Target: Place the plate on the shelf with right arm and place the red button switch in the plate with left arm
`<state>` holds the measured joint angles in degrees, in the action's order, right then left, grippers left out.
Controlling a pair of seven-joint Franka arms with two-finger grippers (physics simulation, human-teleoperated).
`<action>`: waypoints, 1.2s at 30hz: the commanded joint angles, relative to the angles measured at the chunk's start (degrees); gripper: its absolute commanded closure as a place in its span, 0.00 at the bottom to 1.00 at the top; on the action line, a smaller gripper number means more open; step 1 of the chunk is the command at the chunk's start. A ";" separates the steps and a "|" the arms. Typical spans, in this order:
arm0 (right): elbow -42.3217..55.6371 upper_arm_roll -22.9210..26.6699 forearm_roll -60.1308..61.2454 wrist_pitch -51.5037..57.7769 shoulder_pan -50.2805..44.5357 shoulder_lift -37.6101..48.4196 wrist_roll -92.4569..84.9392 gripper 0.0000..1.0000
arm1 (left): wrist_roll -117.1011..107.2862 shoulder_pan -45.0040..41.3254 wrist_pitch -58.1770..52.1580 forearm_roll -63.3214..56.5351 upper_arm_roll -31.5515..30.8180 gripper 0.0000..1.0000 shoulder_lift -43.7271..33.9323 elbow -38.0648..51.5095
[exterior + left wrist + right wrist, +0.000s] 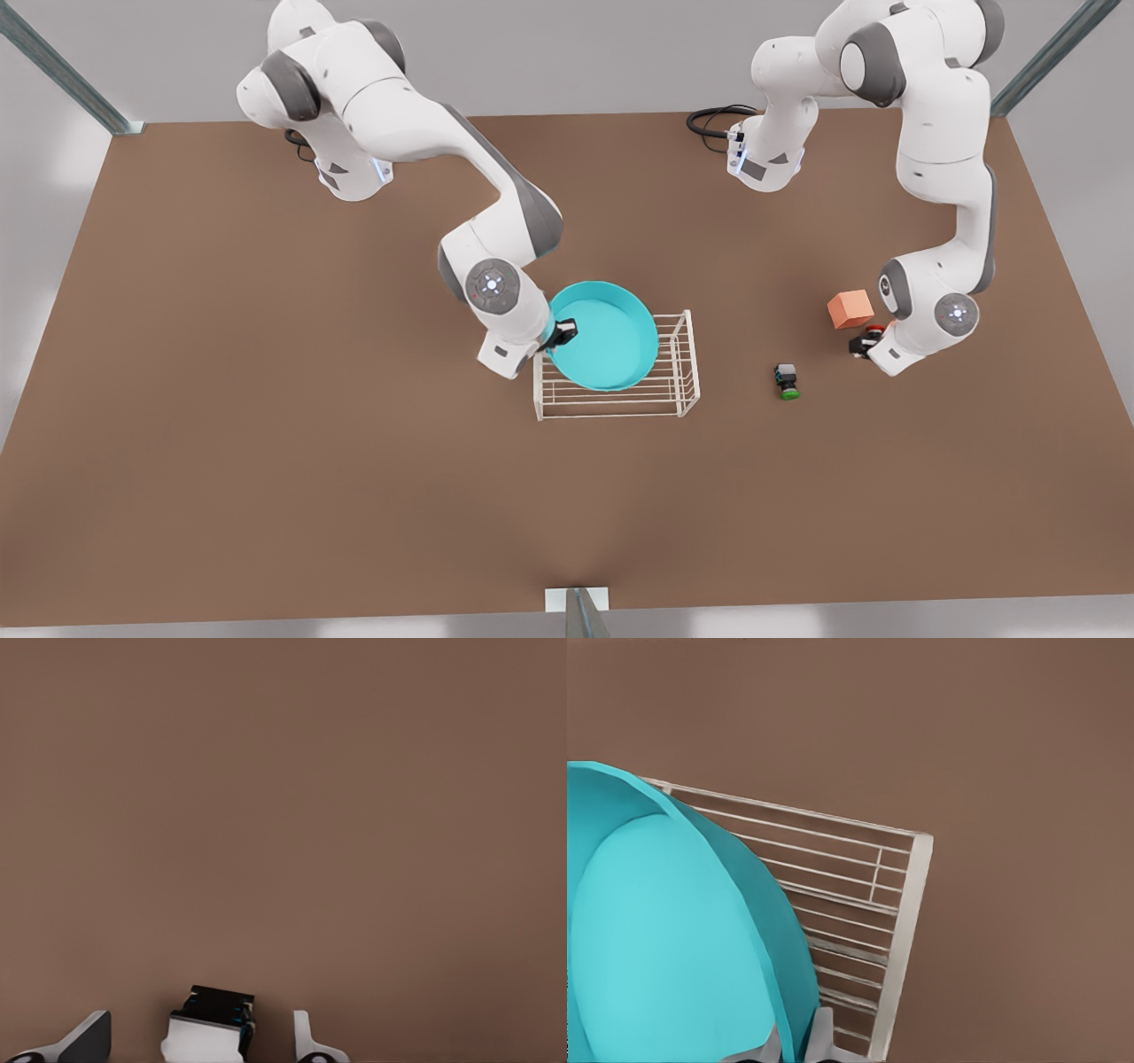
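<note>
The right pincer (556, 338) sits at the front view's left, closed on the rim of the plate (607, 341). The plate is a round turquoise dish, smooth and glossy, with a raised wall all round. It hangs tilted over the rack (687, 372), spreading away from the fingers toward the far raised end. In the right wrist view the rim of the plate (664, 930) runs between the fingers, and the rack (904, 930) lies beyond and below it. The rack is thin white wire, parallel bars with upright ends, stiff but open. The plate looks rigid and light, yet held by one edge it will want to swing, so the rim near the wall is the sensible hold, and it should settle flat on the bars before release.

Further toward the front view's right lies a small grey switch with a green cap (786, 381), well away from either pincer. Then comes an orange cube (850, 308), matte and sharp-edged, just beside the left pincer (864, 344).

The left pincer is low on the brown table (266, 443) with the red button (873, 331) between its fingers. In the left wrist view its fingers (306, 1041) stand spread on either side of the button's black body (217, 1014), not yet pinching it. The button is tiny, hard and light, likely slippery on the cap, so the squarer black body is the place to grip.
</note>
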<state>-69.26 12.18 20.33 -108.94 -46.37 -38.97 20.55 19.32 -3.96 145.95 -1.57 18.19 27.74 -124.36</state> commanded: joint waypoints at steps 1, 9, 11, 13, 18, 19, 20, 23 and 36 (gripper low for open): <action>0.00 -0.05 -0.55 -8.22 -0.38 -1.02 32.97 0.85 | 1.77 0.00 1.44 -0.10 0.01 0.00 0.12 0.00; -0.26 0.03 -0.55 -8.31 -0.38 -1.11 32.18 0.00 | 1.77 0.00 1.79 -0.10 -0.08 0.20 0.48 -0.09; -0.35 0.30 -0.55 -8.31 -0.30 -1.02 31.83 0.00 | 1.77 0.00 1.79 -0.10 -0.08 0.20 0.48 -0.09; -0.61 0.65 -0.55 -7.87 0.23 3.63 31.83 0.00 | 1.69 0.00 1.79 -0.01 -0.08 0.32 0.48 -0.09; -0.17 -5.13 -0.64 23.92 20.06 22.27 17.19 0.00 | 1.60 0.00 1.79 -0.01 -0.17 0.48 0.48 0.00; -0.35 -7.87 -1.16 29.38 29.21 22.27 3.93 0.00 | 1.60 0.00 1.79 -0.01 -0.17 0.49 0.48 -0.09; -0.35 -6.74 -8.95 30.98 33.19 21.05 -10.57 0.00 | 1.60 0.00 1.79 -0.01 -0.17 0.52 0.48 0.00; -0.26 -6.38 -19.54 29.31 38.28 16.56 -24.07 0.00 | 1.77 0.00 1.70 -0.01 -0.17 0.54 0.48 0.00; -0.52 -6.47 -15.32 33.88 42.95 16.12 -30.92 0.00 | 5.82 0.88 -16.05 2.54 -0.17 0.55 -6.64 8.34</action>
<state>-69.81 5.70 4.80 -76.94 -3.46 -22.95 10.15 21.77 -3.05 139.51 -1.11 18.11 21.65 -117.22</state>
